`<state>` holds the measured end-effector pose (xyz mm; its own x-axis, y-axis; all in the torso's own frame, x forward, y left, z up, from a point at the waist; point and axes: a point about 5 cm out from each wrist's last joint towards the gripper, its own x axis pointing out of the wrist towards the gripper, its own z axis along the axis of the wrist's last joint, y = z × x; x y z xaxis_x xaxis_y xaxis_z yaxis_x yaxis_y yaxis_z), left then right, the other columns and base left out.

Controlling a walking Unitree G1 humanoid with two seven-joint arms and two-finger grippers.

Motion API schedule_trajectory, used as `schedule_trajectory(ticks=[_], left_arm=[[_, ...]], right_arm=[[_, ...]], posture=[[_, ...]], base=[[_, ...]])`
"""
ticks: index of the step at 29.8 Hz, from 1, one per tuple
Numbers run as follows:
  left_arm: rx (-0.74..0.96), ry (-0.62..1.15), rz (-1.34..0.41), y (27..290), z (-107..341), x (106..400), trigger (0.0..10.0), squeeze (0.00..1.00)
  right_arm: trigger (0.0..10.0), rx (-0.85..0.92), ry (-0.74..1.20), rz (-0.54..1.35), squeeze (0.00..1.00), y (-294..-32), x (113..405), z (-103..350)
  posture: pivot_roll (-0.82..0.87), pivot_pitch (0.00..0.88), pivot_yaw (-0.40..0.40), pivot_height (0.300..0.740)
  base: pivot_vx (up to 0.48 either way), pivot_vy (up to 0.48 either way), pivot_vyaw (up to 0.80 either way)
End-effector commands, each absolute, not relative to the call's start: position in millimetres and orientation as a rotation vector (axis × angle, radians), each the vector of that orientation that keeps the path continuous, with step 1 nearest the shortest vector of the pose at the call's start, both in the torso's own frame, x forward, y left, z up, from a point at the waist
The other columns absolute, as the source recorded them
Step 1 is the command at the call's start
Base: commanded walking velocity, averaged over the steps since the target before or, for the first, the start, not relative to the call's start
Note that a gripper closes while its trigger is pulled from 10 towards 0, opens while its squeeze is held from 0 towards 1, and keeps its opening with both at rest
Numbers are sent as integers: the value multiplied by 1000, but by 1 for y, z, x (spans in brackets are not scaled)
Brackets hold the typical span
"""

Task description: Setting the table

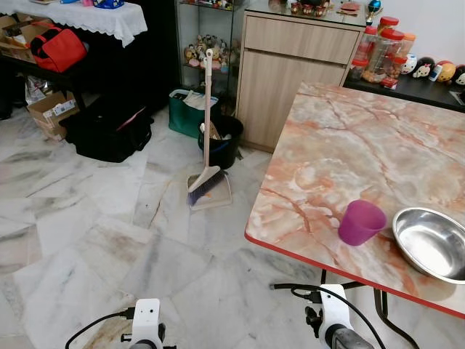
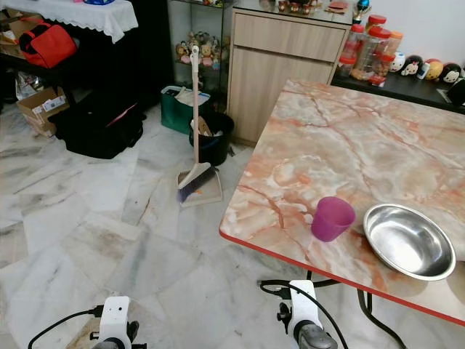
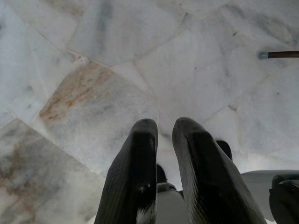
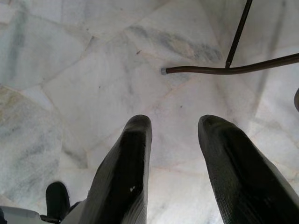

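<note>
Both grippers hang low over the marble floor (image 1: 109,240), carrying nothing. Seen from its wrist camera, the left gripper (image 3: 163,128) has its two black fingers drawn nearly together with only a thin slit of floor between them, empty. The right gripper (image 4: 173,128) has its fingers spread, a clear band of pale tile between them, with the table's thin dark metal leg (image 4: 233,70) just ahead of the tips.

On the head camera's picture as a clock face, the marble-patterned table (image 1: 349,138) fills the span from 1 to 4 o'clock. The purple cup (image 1: 360,222) stands upright near the table's red front edge at about 4 o'clock, and the steel bowl (image 1: 433,242) sits just beside it, further toward 3 o'clock; whether the two touch is hard to say from here, though a narrow gap seems likely.

The cup looks like thin plastic: light, stiff enough, and easily tipped, so a grip across its wall at mid-height, or one finger inside the rim, should suit it. The bowl is probably light but slick and shallow; its rolled rim at the near side is the sensible hold, pinched between fingers, as its curved wall offers no purchase.

A broom and dustpan (image 1: 207,182) lean by a black bin (image 1: 221,142) at 12 o'clock, well apart from the table.
</note>
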<state>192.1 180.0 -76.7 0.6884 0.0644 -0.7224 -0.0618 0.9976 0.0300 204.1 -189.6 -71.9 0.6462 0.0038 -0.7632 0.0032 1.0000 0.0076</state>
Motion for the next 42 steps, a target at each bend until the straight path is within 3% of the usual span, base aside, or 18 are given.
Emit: schedule_trajectory(ticks=[1, 42], left_arm=[[0, 831, 71, 178, -79, 189, 10000, 0], [25, 837, 73, 184, -79, 189, 10000, 0]], right_arm=[[10000, 8, 865, -15, 0, -192, 205, -71], [10000, 27, 868, -35, 0, -188, 205, -72]], posture=[[-22, 0, -56, 740], [-12, 0, -48, 740]], base=[[0, 0, -587], [0, -24, -573]])
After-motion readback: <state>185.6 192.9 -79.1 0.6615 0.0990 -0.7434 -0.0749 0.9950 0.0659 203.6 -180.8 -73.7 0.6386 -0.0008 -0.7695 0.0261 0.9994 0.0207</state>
